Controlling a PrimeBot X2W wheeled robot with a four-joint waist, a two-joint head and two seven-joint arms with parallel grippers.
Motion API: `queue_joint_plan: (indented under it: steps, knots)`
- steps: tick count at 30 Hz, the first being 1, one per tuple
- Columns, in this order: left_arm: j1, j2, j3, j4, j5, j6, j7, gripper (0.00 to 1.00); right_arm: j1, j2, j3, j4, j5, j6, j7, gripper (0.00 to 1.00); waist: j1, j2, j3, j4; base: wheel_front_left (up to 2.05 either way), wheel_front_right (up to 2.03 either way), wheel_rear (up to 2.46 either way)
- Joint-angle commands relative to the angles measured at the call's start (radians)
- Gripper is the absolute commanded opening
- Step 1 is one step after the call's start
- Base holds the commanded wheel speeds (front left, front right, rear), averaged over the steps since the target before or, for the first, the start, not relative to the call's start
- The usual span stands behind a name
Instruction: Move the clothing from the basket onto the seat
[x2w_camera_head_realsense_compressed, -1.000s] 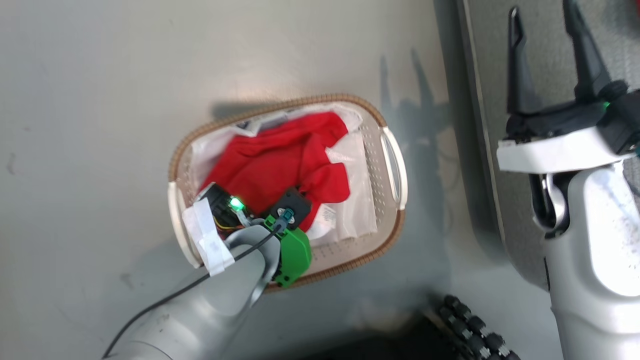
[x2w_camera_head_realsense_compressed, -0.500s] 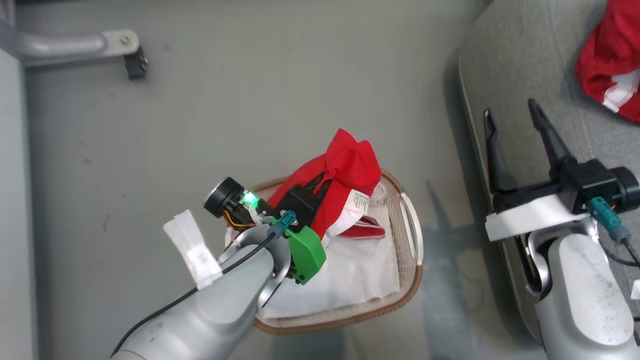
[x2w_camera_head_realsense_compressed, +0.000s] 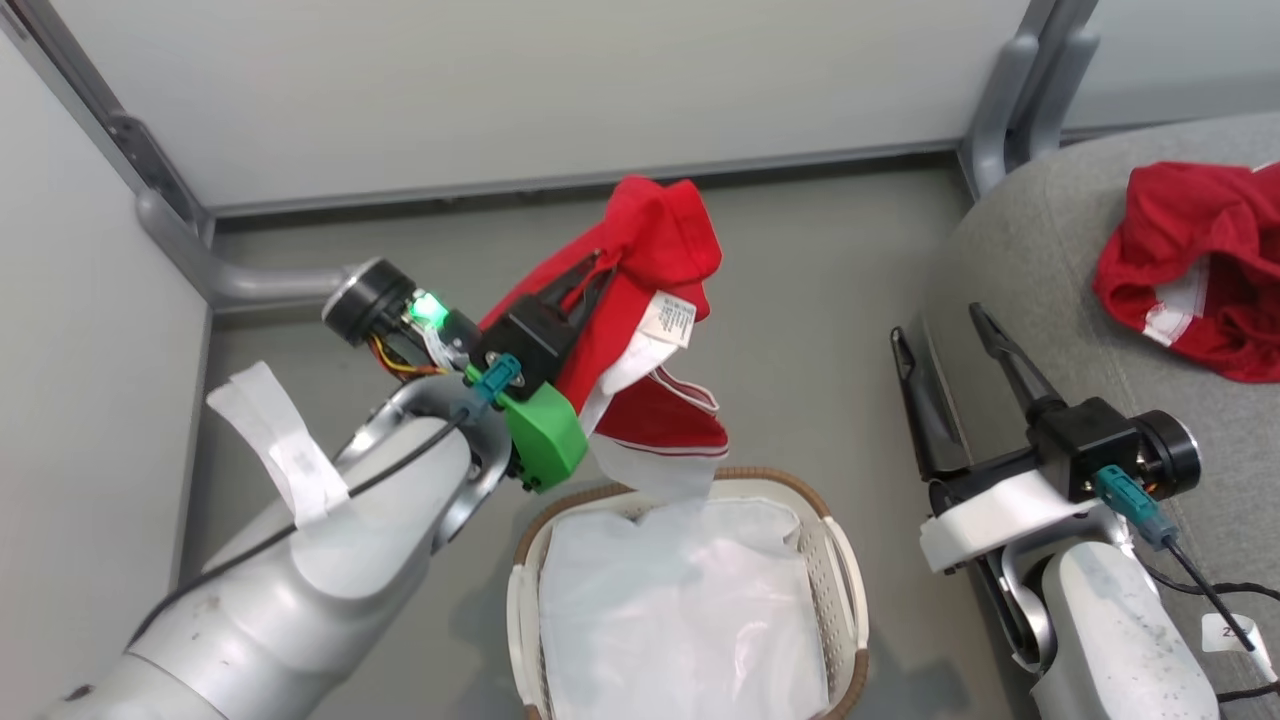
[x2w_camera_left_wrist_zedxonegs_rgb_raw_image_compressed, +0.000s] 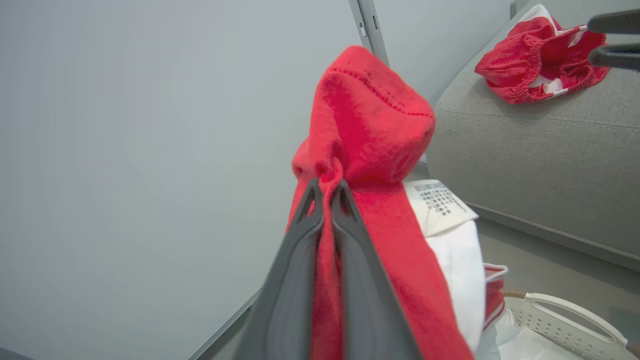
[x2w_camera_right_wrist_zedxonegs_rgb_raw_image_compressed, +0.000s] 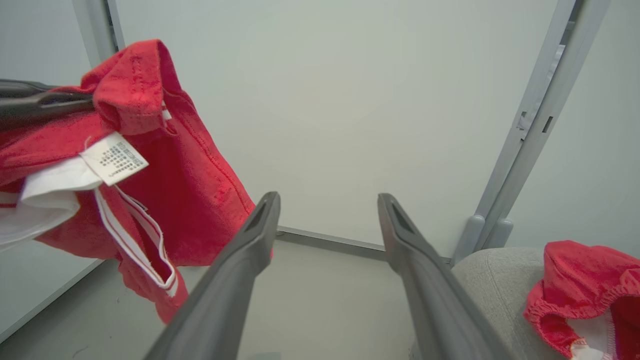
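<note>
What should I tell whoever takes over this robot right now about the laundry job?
Left hand shut on a red garment, held above the basket.
Right hand open and empty, by the seat's edge.
Done: one other red garment lies on the seat; basket holds a white plastic sheet.
Left: carry the held garment to the seat and let go.

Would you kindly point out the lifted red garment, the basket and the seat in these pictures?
lifted red garment (x2w_camera_head_realsense_compressed: 650, 240), head view, on its bunched upper fold.
basket (x2w_camera_head_realsense_compressed: 840, 600), head view, on its perforated right wall.
seat (x2w_camera_head_realsense_compressed: 1050, 250), head view, on bare grey upholstery.
</note>
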Motion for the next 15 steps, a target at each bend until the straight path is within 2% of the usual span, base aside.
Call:
queue_joint_plan:
  steps: [1, 8, 15]
  knots:
    - [-0.022, 0.016, 0.006, -0.017, 0.004, -0.003, 0.010, 0.00, 0.009, -0.003, 0.010, 0.003, 0.007, -0.001, -0.002, 1.00, 0.0001, 0.0092, -0.074, 0.013, 0.00, 0.00, 0.00]
    - [-0.102, 0.058, 0.024, -0.101, 0.012, -0.001, 0.059, 0.00, -0.004, -0.003, 0.080, 0.004, 0.012, -0.001, -0.002, 1.00, 0.0001, 0.0092, -0.095, 0.009, 0.00, 0.00, 0.00]
    - [-0.168, 0.074, 0.028, -0.161, 0.019, -0.003, 0.105, 0.00, -0.010, -0.004, 0.172, 0.006, 0.025, -0.001, -0.002, 1.00, 0.0001, 0.0092, -0.108, 0.013, 0.00, 0.00, 0.00]
